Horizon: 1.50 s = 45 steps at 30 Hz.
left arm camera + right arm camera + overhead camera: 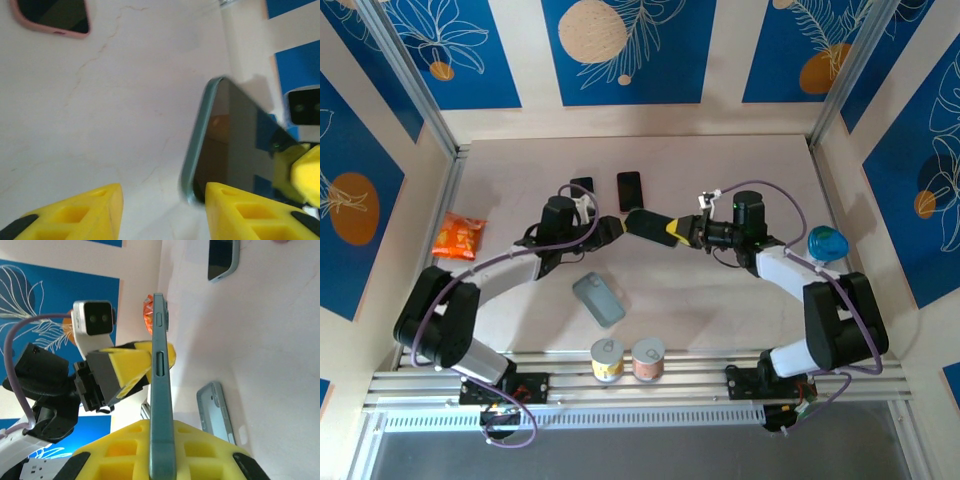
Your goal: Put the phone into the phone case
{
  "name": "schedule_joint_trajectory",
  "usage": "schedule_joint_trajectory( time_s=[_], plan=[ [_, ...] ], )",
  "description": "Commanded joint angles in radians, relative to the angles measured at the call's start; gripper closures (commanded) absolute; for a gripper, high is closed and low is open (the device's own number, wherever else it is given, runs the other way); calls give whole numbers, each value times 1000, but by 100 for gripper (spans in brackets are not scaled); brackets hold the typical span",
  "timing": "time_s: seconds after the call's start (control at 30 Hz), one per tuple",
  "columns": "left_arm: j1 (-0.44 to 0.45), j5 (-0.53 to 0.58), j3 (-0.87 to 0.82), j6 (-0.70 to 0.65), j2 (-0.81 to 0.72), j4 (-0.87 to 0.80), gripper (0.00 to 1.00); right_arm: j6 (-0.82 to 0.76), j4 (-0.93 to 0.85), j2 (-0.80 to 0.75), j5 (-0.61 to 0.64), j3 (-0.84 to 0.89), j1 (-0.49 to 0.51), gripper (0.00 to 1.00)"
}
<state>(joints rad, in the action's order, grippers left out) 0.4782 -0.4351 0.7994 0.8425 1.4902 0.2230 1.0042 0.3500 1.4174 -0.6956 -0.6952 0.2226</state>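
A teal-edged phone [645, 222] with a dark screen hangs in the air over the middle of the table. My right gripper [677, 232] is shut on its near end [161, 365], holding it roughly flat. My left gripper [615, 228] stands open around the phone's far end. In the left wrist view the phone [235, 145] sits just inside the right fingertip [225, 200], with a wide gap to the other one. The grey-blue phone case [598, 299] lies open side up on the table in front of the arms, and it also appears in the right wrist view [216, 412].
Two other phones [582, 187] [629, 190] lie at the back. An orange snack packet [458, 237] is at the left and a blue object [827, 243] at the right. Two small round tubs [607, 358] [648, 358] stand near the front rail.
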Motion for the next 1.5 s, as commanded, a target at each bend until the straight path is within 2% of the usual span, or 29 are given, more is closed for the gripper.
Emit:
schedule_joint_trajectory(
  time_s=[0.0, 0.1, 0.2, 0.27, 0.37, 0.83, 1.13, 1.47],
  plan=[
    [0, 68, 11, -144, -69, -253, 56, -55, -60, -69, -13, -6, -61, 100],
    [4, 98, -6, -207, -120, -378, 61, -87, -121, -96, -17, -7, -105, 100],
    [19, 83, -33, -239, -147, -449, 71, -112, -160, -112, -28, -7, -135, 100],
    [43, 57, -49, -249, -143, -483, 81, -117, -173, -118, -29, -6, -150, 100],
    [81, 11, -71, -248, -121, -508, 100, -113, -171, -118, -35, -4, -163, 100],
    [193, -65, -71, -224, 61, -495, 100, -103, -178, -113, -62, -9, -164, 100],
    [204, -104, 11, -166, 231, -345, 100, -88, -182, -135, -60, 1, -169, 100],
    [210, -112, 164, -72, 388, -192, 100, -137, -299, -198, -54, -7, -216, 100]
  ],
)
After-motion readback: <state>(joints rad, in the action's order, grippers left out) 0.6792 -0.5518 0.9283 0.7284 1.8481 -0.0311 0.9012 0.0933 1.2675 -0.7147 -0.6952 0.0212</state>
